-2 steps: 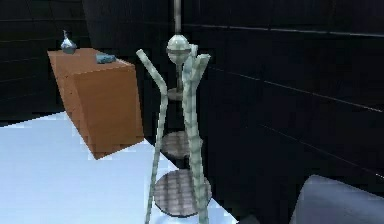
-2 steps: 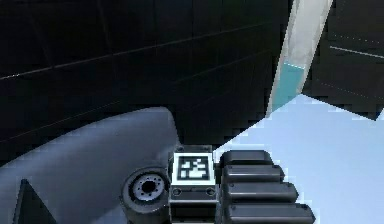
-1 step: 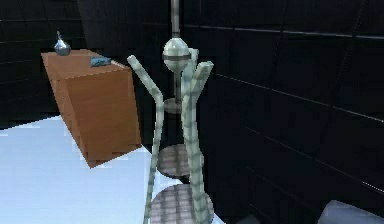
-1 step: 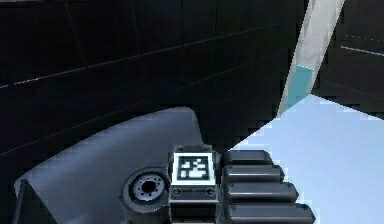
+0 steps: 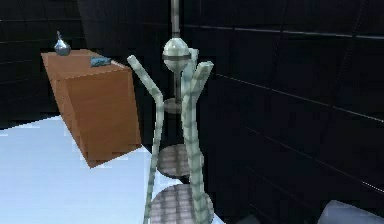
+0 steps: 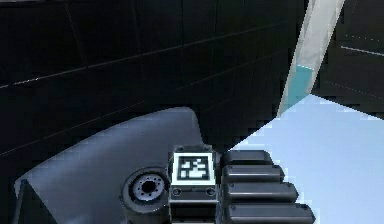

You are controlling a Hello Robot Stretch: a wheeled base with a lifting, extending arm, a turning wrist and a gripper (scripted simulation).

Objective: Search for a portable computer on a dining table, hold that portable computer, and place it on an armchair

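The brown wooden box-shaped cabinet (image 5: pixel 95 110) at the forward view's left turns plain, closed faces to me. On its top stand a small grey-blue pointed thing (image 5: pixel 61 43) at the far corner and a flat blue thing (image 5: pixel 101 61) by the near edge, the two apart. What either is I cannot tell, nor can I tell where the portable computer lies.

My claw (image 6: pixel 146 190) sits low in the arm side view, its dark round body just left of the white square marker (image 6: pixel 192 167), with my dark ribbed arm (image 6: pixel 262 185) to the right. A dark grey rounded bulk (image 6: pixel 100 160) curves behind it and I can't make out my finger ends, so I cannot tell whether I hold anything.

Ahead, a pale green-grey stand with a central pole, curved legs and round discs is near the cabinet's right edge. Pale floor (image 5: pixel 60 190) lies before both and a dark tiled wall (image 5: pixel 290 90) closes behind. A grey rounded corner (image 5: pixel 352 212) pokes in at the bottom right. To the arm side, pale floor opens rightward up to a pale upright frame (image 6: pixel 312 50).
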